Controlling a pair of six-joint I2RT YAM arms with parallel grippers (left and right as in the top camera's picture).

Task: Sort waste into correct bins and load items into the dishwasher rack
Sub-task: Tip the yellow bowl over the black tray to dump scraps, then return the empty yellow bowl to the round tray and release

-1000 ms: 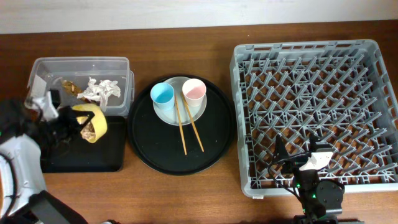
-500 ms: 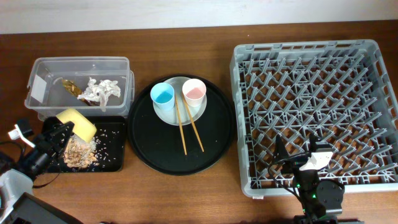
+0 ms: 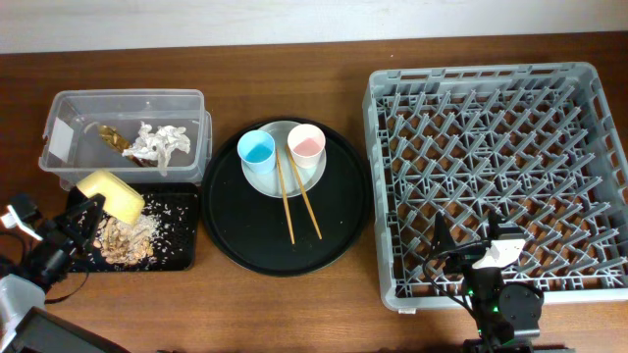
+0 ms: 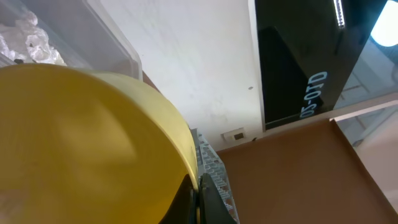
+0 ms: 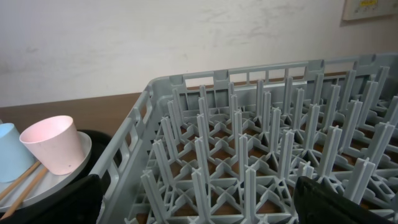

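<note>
Left end effector (image 3: 91,212) with bowl (image 3: 111,194) over tray (image 3: 179,251)

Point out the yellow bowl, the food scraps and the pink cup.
yellow bowl (image 3: 111,194), overhead view, on its outer side.
food scraps (image 3: 126,240), overhead view, middle of the pile.
pale-pink cup (image 3: 305,143), overhead view, inside its open mouth.

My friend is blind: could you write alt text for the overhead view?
The left gripper holds a yellow bowl tipped over a black tray strewn with food scraps, beside a clear tub holding tissue. A central round tray carries a plate, blue cup, pink cup and chopsticks; a grey rack on the right is empty.
</note>
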